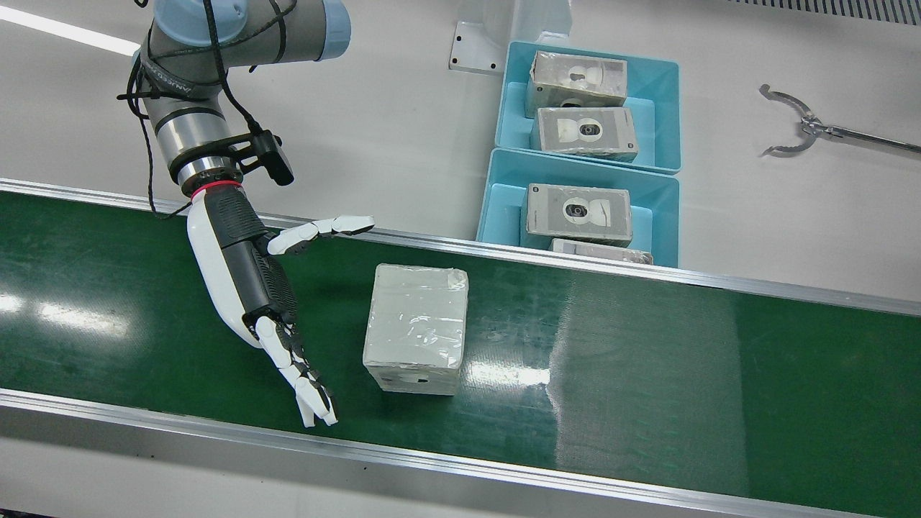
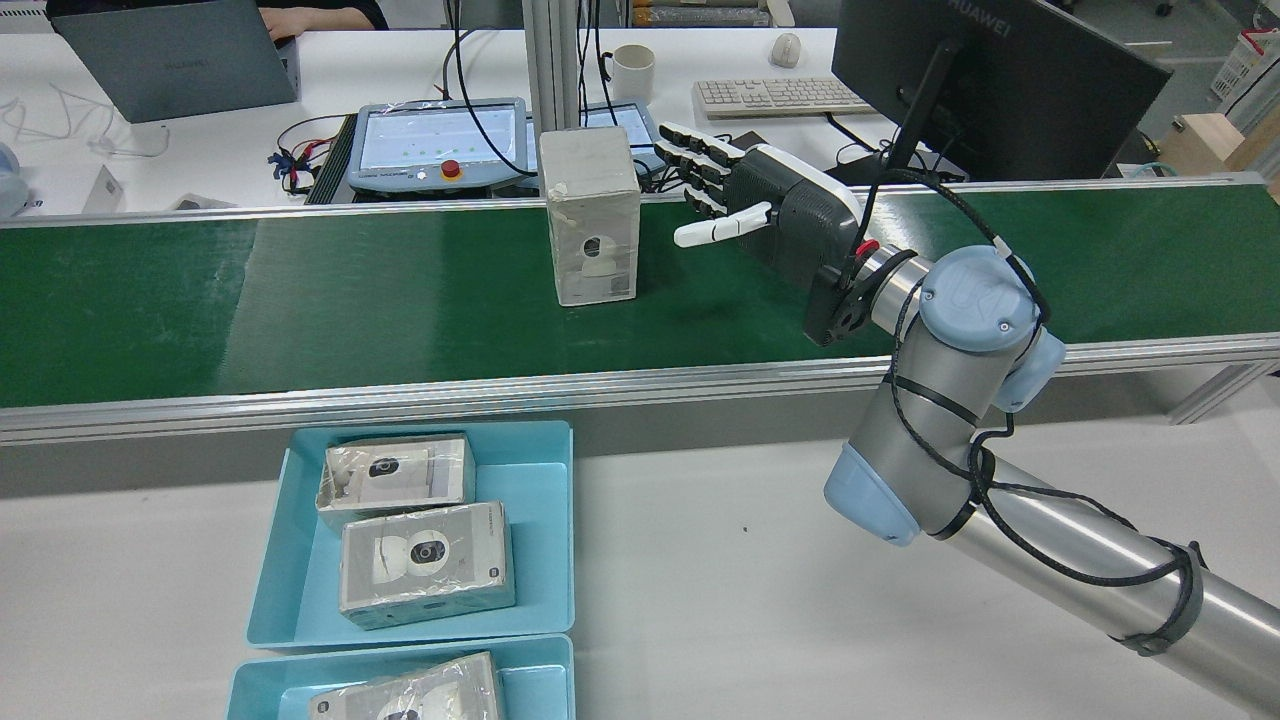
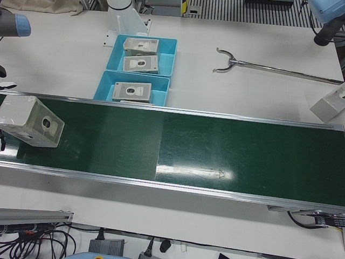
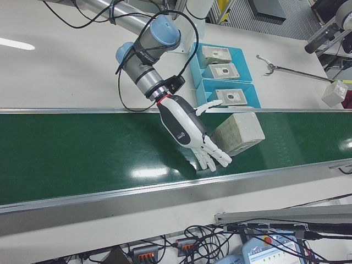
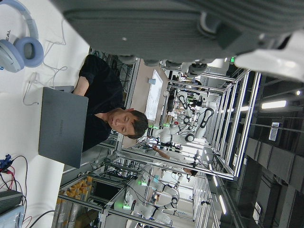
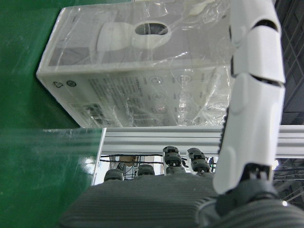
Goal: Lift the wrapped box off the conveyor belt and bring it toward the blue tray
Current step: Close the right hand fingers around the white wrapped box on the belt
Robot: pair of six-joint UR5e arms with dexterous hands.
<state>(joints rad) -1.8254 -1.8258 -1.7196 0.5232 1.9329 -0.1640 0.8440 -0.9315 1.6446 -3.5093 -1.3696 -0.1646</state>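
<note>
Right hand [image 1: 248, 277]: fingers spread, empty, just beside the box, not touching.
Wrapped box [image 1: 416, 327]: upright on conveyor belt [image 1: 647, 360], ungrasped.
Blue tray [image 1: 504, 194]: beyond the belt, holding boxes.
Left hand: open, empty.
Progress: grasp, carry outstanding.

Right arm reaches out over the belt, forearm angled down. Right hand [image 1: 248, 277] is spread wide, fingers [image 1: 309, 385] extended straight, thumb [image 1: 324, 230] splayed apart; it grips nothing. Left hand [image 5: 190, 28] shows only in its own camera, open and empty.
</note>
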